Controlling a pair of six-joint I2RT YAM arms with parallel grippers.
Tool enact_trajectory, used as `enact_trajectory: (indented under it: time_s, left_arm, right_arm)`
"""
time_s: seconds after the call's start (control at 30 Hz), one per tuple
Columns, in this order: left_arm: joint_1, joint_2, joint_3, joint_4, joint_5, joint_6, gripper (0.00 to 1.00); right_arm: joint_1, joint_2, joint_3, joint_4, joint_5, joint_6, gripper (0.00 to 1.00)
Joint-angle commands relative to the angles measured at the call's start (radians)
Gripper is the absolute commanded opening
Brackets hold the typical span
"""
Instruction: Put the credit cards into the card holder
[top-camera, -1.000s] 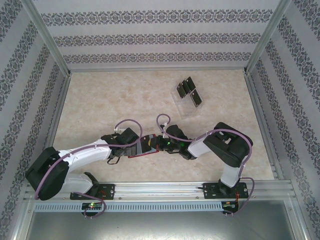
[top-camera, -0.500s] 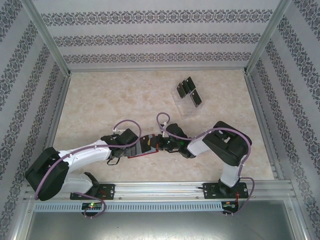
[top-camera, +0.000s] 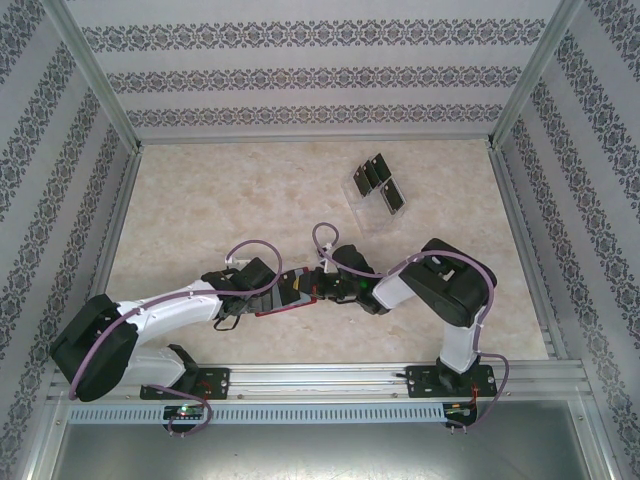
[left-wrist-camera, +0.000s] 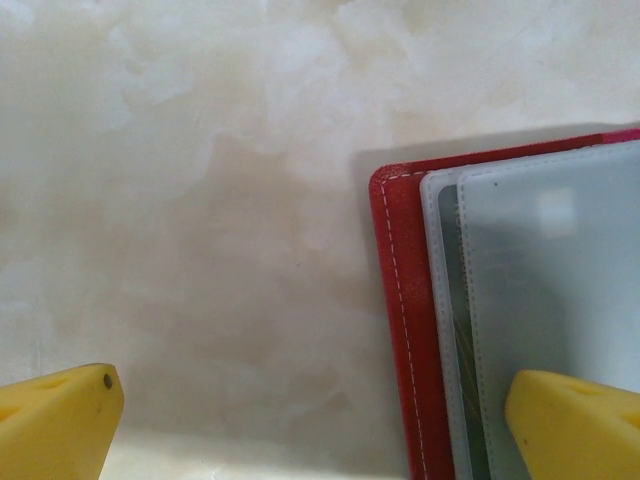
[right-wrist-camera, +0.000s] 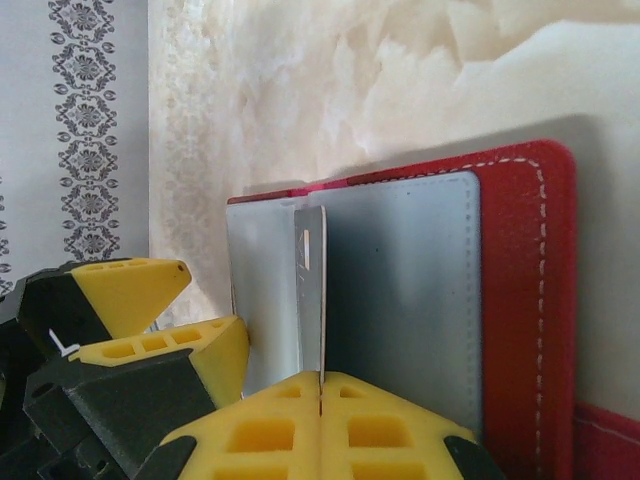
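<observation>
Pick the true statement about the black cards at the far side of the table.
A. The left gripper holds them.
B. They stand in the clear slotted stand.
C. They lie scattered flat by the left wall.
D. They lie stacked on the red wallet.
B: the top view shows the credit cards propped in the clear stand, well apart from the red card holder nearer the arms.

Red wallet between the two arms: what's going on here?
The right tool is shut on a thin card, held edge-on against the grey-blue inside of the open red wallet. The left tool hangs open, partly over the wallet's other end. More black cards sit in the clear stand farther back.
</observation>
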Motion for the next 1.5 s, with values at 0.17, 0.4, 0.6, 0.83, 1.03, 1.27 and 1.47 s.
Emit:
enact_trajectory:
  time_s: [0.17,0.4,0.6,0.83,1.03,1.27,1.47]
  left_arm:
    - [-0.004,0.015,-0.044,-0.041,-0.011,-0.007,1.00]
    - [-0.003,0.010,-0.039,-0.043,-0.010,-0.006,1.00]
    - [-0.003,0.013,-0.037,-0.042,-0.010,-0.003,1.00]
    - [-0.003,0.014,-0.037,-0.038,-0.008,-0.001,1.00]
    - [-0.003,0.015,-0.038,-0.036,-0.006,-0.003,1.00]
    - [-0.003,0.011,-0.035,-0.039,-0.007,-0.003,1.00]
    - [-0.003,-0.001,-0.026,-0.044,-0.005,-0.002,1.00]
  right_arm:
    - [0.014,0.044,0.019,0.036,-0.042,0.026,0.00]
    - [0.016,0.047,0.008,0.028,-0.048,0.027,0.00]
    - [0.022,0.060,0.025,0.007,-0.053,0.025,0.00]
    - [0.033,0.074,0.047,-0.013,-0.054,0.021,0.00]
    - [0.038,0.077,0.057,-0.028,-0.058,0.018,0.00]
    - [0.032,0.015,0.047,-0.093,-0.037,-0.011,0.33]
    - [0.015,-0.083,0.070,-0.266,-0.019,-0.074,0.54]
